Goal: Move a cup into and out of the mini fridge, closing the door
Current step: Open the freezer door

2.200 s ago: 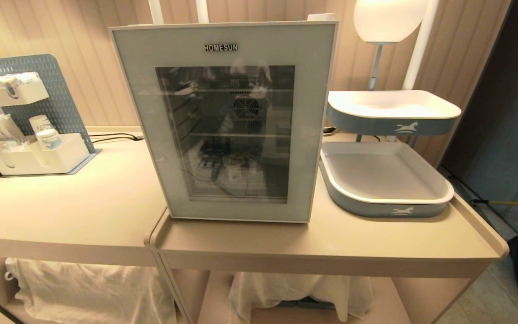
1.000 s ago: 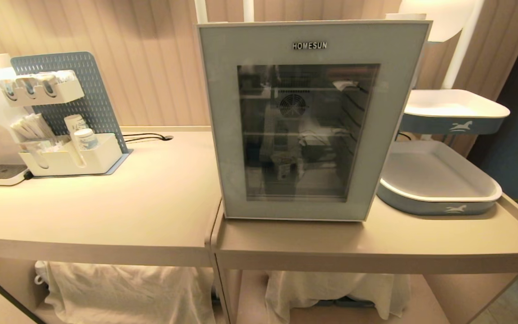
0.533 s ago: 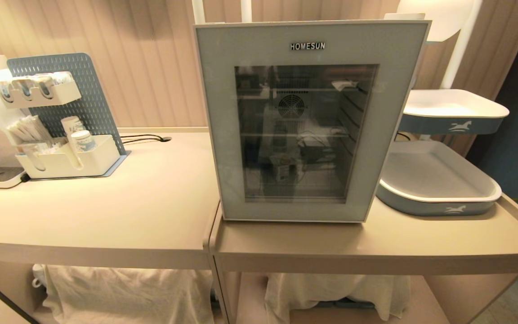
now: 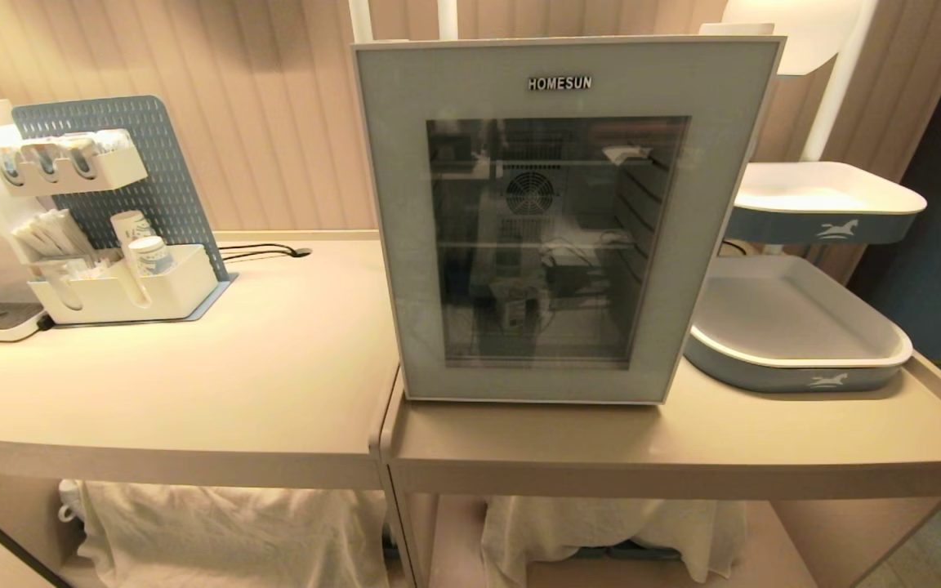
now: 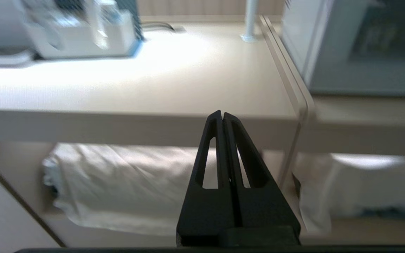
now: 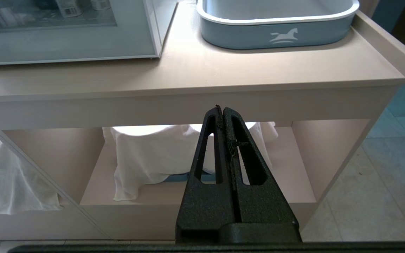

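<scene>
The white boxy mini fridge (image 4: 564,220) is seen standing on the right-hand beige counter (image 4: 683,441), its flat pale grey-blue door (image 4: 405,245) with the dark glass window shut flush against the cabinet. No handle is made out on that door, so a slip is to be feared: a fingertip aimed at the thin door edge may glance off the smooth frame, or the light fridge may be dragged across the counter instead of the door being swung.

Behind the glass a small pale cup with a printed label (image 4: 517,304) is glimpsed low in the fridge, though reflections blur it and its exact seat cannot be judged. Were it reached for blindly, it could be tipped against the wire shelf. More paper cups (image 4: 140,243) are held in the white organiser tray with its blue pegboard (image 4: 123,298), well apart on the left counter.

The grey-blue oval tray with a white horse emblem (image 4: 797,371) sits just beside the fridge on its right, and a wide swing of the door or an arm may be blocked by it.

The left gripper (image 5: 222,116) is held low in front of the counter edge, fingers pressed together on nothing. The right gripper (image 6: 222,109) is likewise clenched empty, in front of the fridge's counter.
</scene>
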